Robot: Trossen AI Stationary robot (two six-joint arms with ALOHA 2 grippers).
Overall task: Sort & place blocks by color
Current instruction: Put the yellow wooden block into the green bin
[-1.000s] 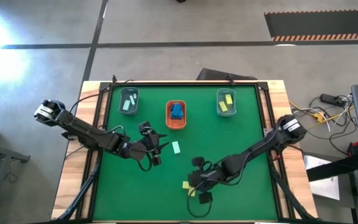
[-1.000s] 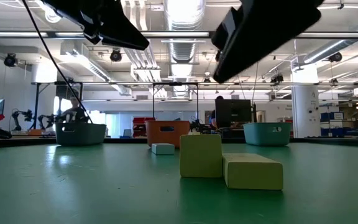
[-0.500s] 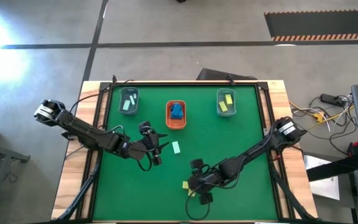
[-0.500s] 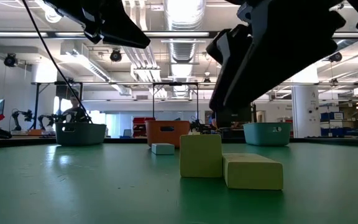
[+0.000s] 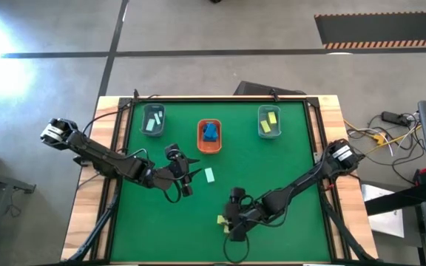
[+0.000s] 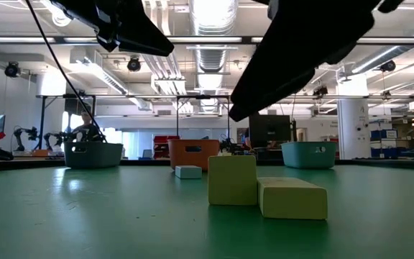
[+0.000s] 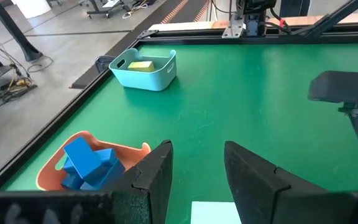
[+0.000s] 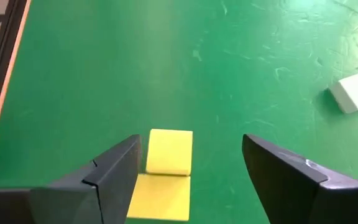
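Near the table's front edge, the right gripper [image 8: 188, 177] is hovering with fingers spread wide over two touching yellow blocks [image 8: 169, 151]. Left of centre, the left gripper [image 7: 197, 180] is waiting, fingers apart, beside a mint block [image 5: 210, 175]. Farther back, the orange tray [image 5: 209, 146] is holding blue blocks [image 7: 86, 163].

We see yellow blocks [image 8: 169, 152], a mint block [image 5: 210, 175], blue blocks [image 7: 87, 163] in an orange tray [image 7: 50, 174], on a green table [image 5: 294, 155].

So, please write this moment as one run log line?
right gripper: fingers open over two yellow rectangular blocks | left gripper: open near pale mint-green block
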